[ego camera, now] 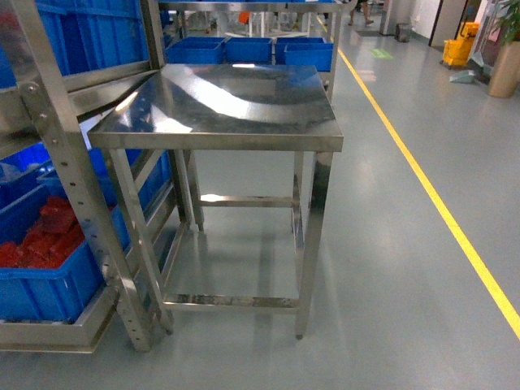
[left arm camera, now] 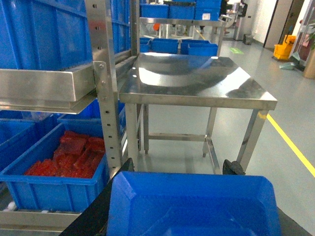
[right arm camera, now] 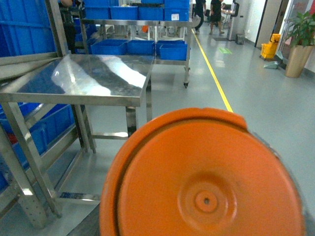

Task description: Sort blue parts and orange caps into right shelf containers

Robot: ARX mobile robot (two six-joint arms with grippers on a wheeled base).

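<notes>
Filling each wrist view, a blue part (left arm camera: 194, 204) and an orange cap (right arm camera: 206, 182) sit close at the arms, the left gripper's fingers in view, while blue crates (ego camera: 36, 268) wait left of the steel table (ego camera: 236, 110), nearer the left arm.

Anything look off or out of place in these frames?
Nothing stands out. The steel table stands level with nothing on its top, the crate of red parts sits squarely on the low shelf, and nothing is spilled on the floor. A blue part fills the left wrist view, an orange cap the right; the left gripper's fingers are visible.
</notes>
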